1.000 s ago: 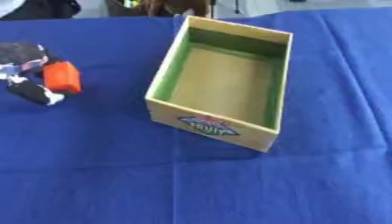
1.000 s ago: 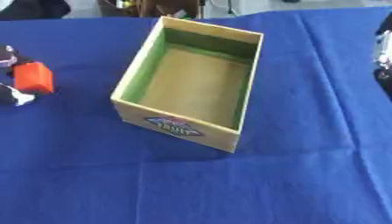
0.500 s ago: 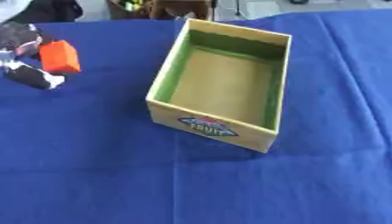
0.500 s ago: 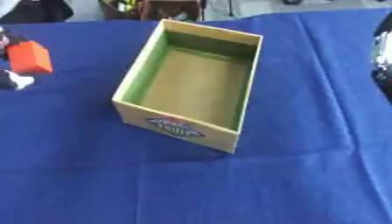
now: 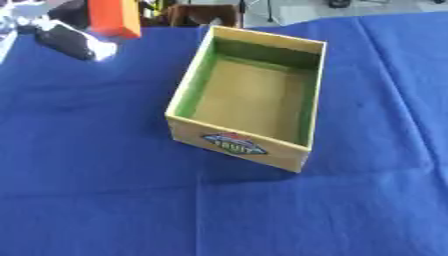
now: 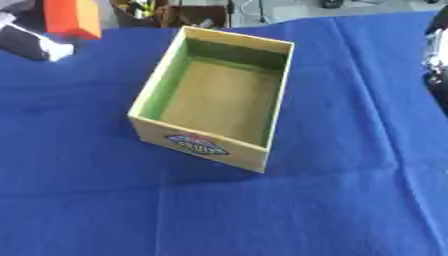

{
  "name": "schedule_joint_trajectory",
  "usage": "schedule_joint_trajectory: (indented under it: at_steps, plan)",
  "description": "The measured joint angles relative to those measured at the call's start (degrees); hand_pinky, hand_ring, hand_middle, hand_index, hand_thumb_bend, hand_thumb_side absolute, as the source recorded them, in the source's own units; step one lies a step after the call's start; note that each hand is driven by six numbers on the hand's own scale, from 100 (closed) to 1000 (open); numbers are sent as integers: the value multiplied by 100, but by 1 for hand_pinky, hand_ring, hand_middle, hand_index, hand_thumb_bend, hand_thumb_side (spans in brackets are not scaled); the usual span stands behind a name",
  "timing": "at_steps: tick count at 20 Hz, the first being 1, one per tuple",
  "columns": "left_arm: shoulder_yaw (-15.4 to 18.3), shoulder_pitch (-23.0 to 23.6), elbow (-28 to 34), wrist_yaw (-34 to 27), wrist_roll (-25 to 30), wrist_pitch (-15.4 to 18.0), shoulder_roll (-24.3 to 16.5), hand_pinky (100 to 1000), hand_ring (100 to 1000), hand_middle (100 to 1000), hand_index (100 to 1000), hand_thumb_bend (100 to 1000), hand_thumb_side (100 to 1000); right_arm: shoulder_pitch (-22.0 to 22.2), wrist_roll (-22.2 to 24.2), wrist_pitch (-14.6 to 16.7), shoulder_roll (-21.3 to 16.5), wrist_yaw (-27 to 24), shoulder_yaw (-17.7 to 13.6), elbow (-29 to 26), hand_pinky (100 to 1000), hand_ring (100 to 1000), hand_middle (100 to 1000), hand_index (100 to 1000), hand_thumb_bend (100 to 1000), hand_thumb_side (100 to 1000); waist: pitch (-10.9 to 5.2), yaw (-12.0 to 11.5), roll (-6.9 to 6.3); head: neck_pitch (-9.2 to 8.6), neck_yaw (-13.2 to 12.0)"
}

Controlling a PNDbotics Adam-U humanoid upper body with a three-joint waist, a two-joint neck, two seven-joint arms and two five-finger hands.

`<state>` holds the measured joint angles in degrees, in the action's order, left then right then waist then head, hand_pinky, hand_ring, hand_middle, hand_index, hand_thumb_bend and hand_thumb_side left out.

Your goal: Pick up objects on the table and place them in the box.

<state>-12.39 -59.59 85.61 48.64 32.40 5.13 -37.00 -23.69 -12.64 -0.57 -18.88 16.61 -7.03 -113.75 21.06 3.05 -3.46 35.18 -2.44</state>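
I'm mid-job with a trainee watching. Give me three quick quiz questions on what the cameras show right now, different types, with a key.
1. True or false: the cardboard box already holds an object.
2. Multiple choice: the orange block is (A) inside the box, (B) held up by the left robot hand near the upper left corner, (C) lying on the blue tablecloth in front of the box.
3. Fill in: the label on the box's near wall reads ____.

Key: 1 false; the box floor is bare. 2 B. 3 FRUIT. The right robot hand shows only at the right edge of the right eye view.
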Motion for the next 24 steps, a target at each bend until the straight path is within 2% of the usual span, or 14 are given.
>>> schedule_joint_trajectory:
  at_steps: [6,11,17,24]
  plan:
    - [-171,-503,-193,97,121,65,644,318,485,390,632,100,470,-4,4,2,0,-13,2,0,738,630,571,769,100,530,-20,76,-16,1,-66]
    - [-315,-801,-699,992,28,110,1369,325,483,379,623,100,430,-112,6,1,65,-60,27,0,737,630,571,769,100,528,0,255,-13,-9,-186]
    - [-377,-815,-1372,2176,-292,32,2068,330,484,371,616,100,413,-207,2,1,150,-112,36,0,736,630,570,769,100,524,51,326,10,-57,-248]
    - [-472,-731,-1770,2640,-525,91,2412,339,487,374,614,100,418,-253,-12,-9,165,-128,37,0,736,630,570,769,100,517,75,345,10,-83,-216]
